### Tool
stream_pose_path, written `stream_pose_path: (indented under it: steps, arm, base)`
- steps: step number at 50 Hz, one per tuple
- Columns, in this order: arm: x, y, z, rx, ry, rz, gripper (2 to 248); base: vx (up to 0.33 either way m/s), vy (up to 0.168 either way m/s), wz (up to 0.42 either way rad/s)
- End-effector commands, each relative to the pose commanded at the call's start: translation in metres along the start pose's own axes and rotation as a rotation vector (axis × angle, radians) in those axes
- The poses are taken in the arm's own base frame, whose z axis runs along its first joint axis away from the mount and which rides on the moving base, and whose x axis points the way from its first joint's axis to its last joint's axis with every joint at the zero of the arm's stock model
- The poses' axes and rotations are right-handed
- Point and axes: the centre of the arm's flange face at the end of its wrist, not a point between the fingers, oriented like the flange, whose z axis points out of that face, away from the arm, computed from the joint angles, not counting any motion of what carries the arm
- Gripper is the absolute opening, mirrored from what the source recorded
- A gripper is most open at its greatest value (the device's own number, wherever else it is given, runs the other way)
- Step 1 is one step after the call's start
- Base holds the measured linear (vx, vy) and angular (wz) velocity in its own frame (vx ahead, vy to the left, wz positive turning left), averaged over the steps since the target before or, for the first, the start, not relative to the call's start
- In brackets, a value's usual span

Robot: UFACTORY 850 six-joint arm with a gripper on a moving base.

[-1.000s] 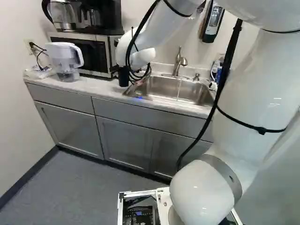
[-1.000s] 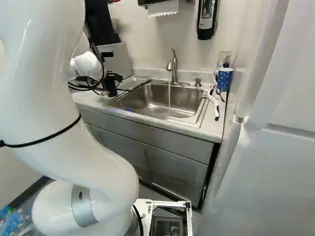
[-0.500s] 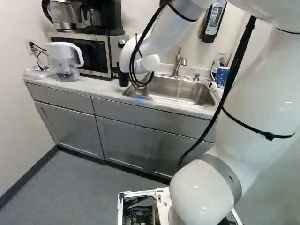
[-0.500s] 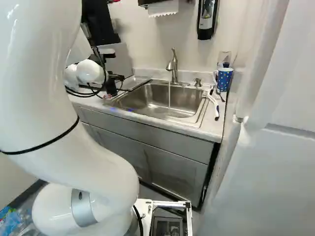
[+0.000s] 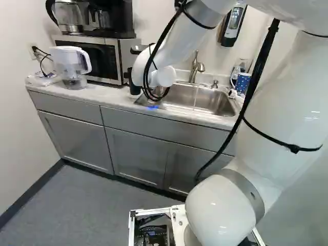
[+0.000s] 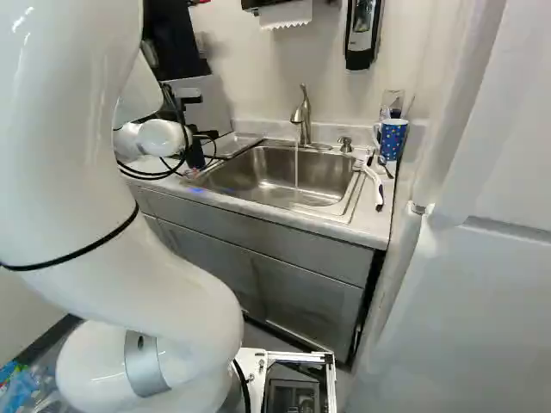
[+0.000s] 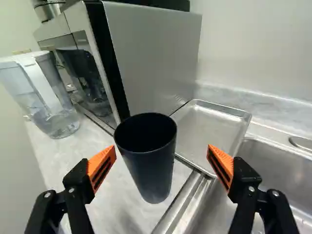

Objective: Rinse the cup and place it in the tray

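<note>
In the left base view, the white arm covers much of the right side, and its upper part is cut off by the top edge. The black cup stands on the counter at the left end of the sink, and the end of the arm partly covers it. A black cable passes in front of the blue patterned mug, so only a part of this mug can be seen. The coffee machine above the microwave is also cut off at the top. In the right base view, the arm hides most of the left side, and near the black cup the dark shapes and cables are mixed together, hard to separate. The tray shows only a piece there, at the left of the sink. From the faucet a thin stream of water falls into the sink. In the wrist view, the gripper is released, with its orange pads wide apart. The black cup is upright ahead of the fingers, in the space between their lines, and neither pad touches it. It stands just beside the tray and hides the tray's near left part; the bottom inside the cup is too dark to see. The sink and the water pitcher are both cut by the edges of this view.
</note>
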Motion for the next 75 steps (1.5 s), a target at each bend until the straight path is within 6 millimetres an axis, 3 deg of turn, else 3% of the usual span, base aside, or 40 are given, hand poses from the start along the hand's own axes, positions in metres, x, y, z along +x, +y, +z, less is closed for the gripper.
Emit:
stream_pose_path:
  steps: [28,56,72,73,75]
  arm:
    - [-0.016,0.001,0.009,-0.002,0.08,-0.003,247]
    - [-0.044,0.003,0.02,-0.007,0.023,-0.006,247]
    - [-0.044,0.003,0.02,-0.007,0.023,-0.006,247]
    - [-0.044,0.003,0.02,-0.007,0.023,-0.006,226]
    - [-0.044,0.003,0.02,-0.007,0.023,-0.006,226]
  base:
    - [0.0,0.0,0.0]
    - [0.0,0.0,0.0]
    - [0.0,0.0,0.0]
    - [0.0,0.0,0.0]
    - [0.0,0.0,0.0]
